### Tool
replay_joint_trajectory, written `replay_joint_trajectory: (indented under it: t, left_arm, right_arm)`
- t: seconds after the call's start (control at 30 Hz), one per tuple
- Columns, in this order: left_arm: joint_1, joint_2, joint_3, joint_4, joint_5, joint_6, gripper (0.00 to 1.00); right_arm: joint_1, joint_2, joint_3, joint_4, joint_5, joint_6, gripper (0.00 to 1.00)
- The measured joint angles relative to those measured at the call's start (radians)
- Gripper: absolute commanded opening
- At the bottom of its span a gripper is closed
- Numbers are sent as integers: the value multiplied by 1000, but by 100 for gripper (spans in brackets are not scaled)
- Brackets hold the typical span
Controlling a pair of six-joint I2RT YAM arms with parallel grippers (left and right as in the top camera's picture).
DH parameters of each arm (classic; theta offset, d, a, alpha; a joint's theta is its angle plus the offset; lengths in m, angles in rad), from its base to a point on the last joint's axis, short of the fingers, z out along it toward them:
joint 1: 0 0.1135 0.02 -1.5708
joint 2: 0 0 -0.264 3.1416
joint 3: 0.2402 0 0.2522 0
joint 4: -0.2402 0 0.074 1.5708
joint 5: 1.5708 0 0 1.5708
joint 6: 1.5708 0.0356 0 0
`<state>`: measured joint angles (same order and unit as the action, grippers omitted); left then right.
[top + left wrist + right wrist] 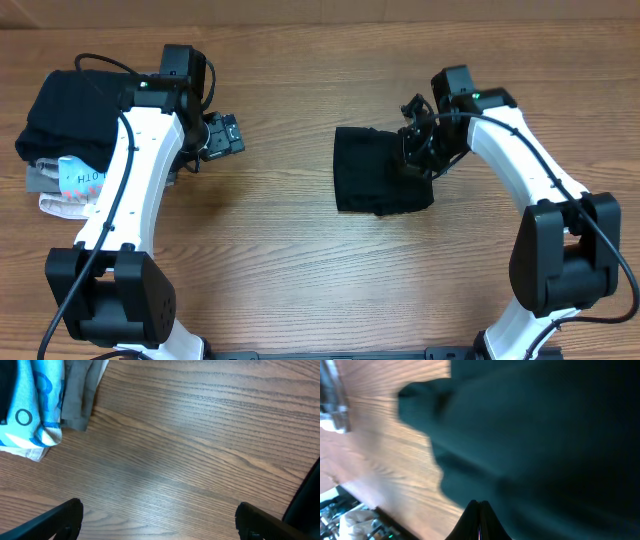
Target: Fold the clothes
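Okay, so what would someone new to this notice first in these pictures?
The black T-shirt stands out, folded into a compact bundle right of centre, with the right hand closed at its right edge. Next comes the stack of folded garments at the far left, where a light-blue-and-white printed piece shows brightly. The left hand hangs open over the bare table beside it.

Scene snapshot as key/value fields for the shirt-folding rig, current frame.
black T-shirt: folded into a rough rectangle, centre-right of table
right gripper: shut, at the T-shirt's right edge; whether it pinches fabric is unclear
left gripper: open, holding nothing, over bare wood
garment stack: folded, at far left edge
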<state>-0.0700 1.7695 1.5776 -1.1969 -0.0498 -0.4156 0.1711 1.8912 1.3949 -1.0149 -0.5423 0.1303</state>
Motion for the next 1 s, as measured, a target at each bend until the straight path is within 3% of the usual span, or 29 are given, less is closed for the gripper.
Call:
replay_joint_trajectory:
  t: [0.23,0.5,0.67,0.83,1.0]
  left_arm:
    - [0,0,0,0,0,0,100]
    - [0,0,0,0,0,0,100]
    - [0,0,0,0,0,0,100]
    - [0,0,0,0,0,0,100]
    - [0,0,0,0,0,0,100]
  right_arm:
    - [0,-1,-213,266,18,0,4]
    - [0,-34,-348,430,16,0,4]
    - [0,-37,-336,397,-3,-6,4]
    - [0,-31,-235,256,-93,-37,4]
    - [2,-31,-147,241,-164,-49,4]
